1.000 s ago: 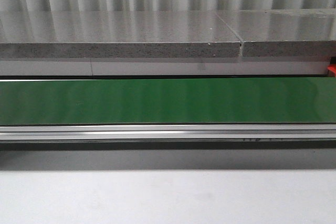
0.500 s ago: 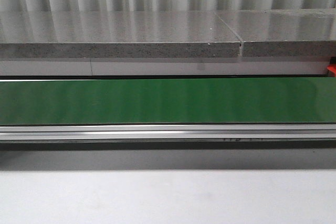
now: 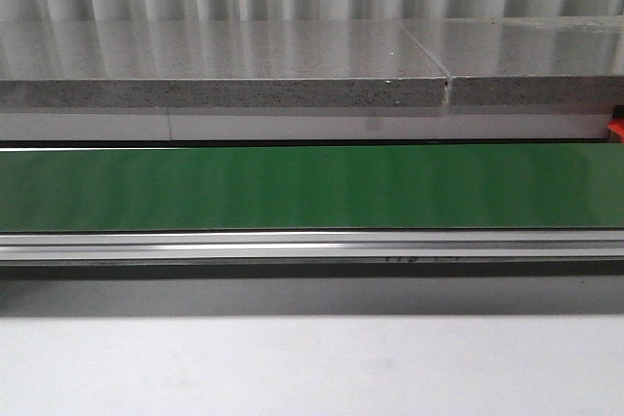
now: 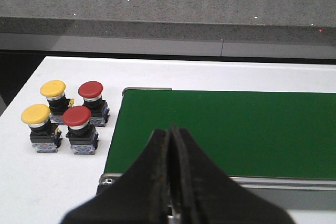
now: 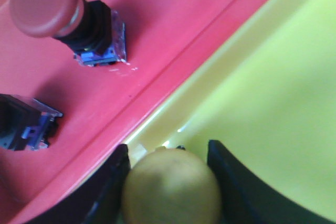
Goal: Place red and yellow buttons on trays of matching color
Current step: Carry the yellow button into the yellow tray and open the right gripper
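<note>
Left wrist view first: the left hand [image 4: 172, 182] has its fingers pressed together with nothing between them, hanging over the near edge of the green conveyor belt [image 4: 226, 129]. At about ten o'clock from it, on the white desk [image 4: 31, 182] just beside the belt's end, four buttons stand in a tight cluster: two yellow buttons [image 4: 53, 88] [image 4: 35, 114] on the outer side and two red buttons [image 4: 90, 89] [image 4: 76, 115] nearer the belt. All four wait to be sorted.

Front view shows only the bare belt [image 3: 312, 187] and the grey ledge [image 3: 224, 65] behind it; neither arm nor any tray appears there.

Right wrist view carries the live step. The right hand [image 5: 170, 182] grips a yellow-capped button [image 5: 170, 190] between its dark fingers [image 5: 228, 177], hovering over the yellow tray [image 5: 273, 87] close to the rim where it meets the red tray [image 5: 173, 19]. In the red tray, a red button [image 5: 44, 3] stands at ten o'clock from the hand, and another button body [image 5: 23, 124], its cap out of view, lies at nine o'clock.

I judge this the placing of a yellow button. The next move calls for easing clear of the shared rim, lowering onto the yellow floor, then spreading the fingers.
</note>
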You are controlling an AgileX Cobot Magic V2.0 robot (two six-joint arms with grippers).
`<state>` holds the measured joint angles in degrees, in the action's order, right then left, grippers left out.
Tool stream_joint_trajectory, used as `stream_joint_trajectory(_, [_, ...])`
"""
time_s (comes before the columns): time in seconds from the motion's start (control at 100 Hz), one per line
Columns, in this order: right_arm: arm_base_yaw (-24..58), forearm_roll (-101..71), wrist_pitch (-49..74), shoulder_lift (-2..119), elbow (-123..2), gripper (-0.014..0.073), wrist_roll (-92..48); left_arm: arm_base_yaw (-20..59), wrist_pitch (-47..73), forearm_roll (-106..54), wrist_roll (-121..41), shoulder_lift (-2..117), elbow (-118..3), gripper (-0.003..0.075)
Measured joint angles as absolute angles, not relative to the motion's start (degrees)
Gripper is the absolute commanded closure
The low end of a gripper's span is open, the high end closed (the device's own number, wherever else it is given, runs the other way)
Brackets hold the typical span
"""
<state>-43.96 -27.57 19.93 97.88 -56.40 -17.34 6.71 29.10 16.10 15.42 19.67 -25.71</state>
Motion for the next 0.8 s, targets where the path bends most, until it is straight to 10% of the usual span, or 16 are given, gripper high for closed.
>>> stream_joint_trajectory(0.33, [-44.0,-27.3,17.8,98.5,-55.0,0.0418,-17.3,6.7,29.1,16.1,15.4,19.7,-25.7,0.0741])
stream_joint_trajectory(0.59, [-44.0,-27.3,17.8,98.5,-55.0,0.0145,-17.3,6.7,29.1,16.1,15.4,19.7,-25.7,0.0741])
stream_joint_trajectory(0.8, [-44.0,-27.3,17.9,98.5,-54.8,0.0083,-17.3,6.7,29.1,16.1,15.4,19.7,-25.7,0.0741])
